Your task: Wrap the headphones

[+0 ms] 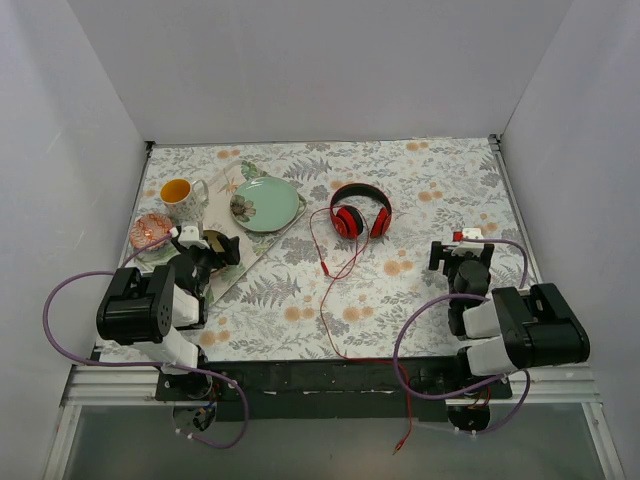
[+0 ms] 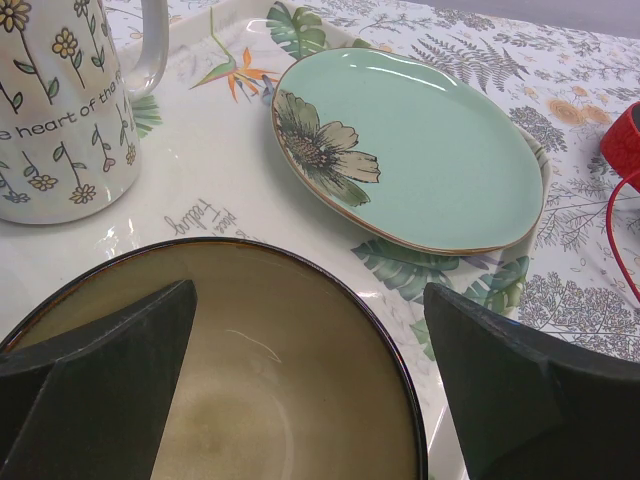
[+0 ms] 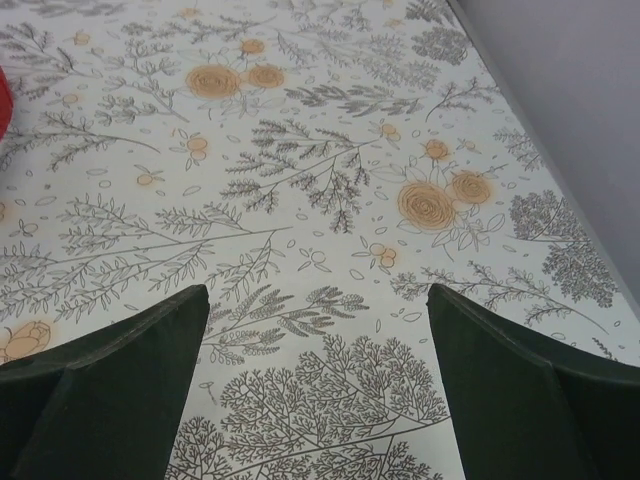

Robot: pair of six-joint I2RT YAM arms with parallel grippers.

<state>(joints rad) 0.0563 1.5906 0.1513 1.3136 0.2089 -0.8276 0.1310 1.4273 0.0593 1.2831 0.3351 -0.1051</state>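
Note:
The red headphones (image 1: 360, 212) lie flat on the flowered tablecloth at mid-table, black cushions up. Their thin red cable (image 1: 330, 290) trails toward the near edge and hangs off the front. My left gripper (image 1: 225, 245) is open and empty, well left of the headphones, over a brown bowl (image 2: 270, 380). One red ear cup (image 2: 625, 140) and a bit of cable (image 2: 612, 225) show at the right edge of the left wrist view. My right gripper (image 1: 460, 252) is open and empty over bare cloth, right of the headphones; in its own view (image 3: 318, 330) a red sliver (image 3: 3, 100) shows at the left edge.
A white leaf-print tray (image 1: 222, 205) at the left holds a green flower plate (image 1: 265, 203) and the brown bowl (image 1: 213, 240). A flowered mug (image 1: 178, 192) and a pink patterned dish (image 1: 150, 232) stand on the tray too. White walls enclose the table on three sides.

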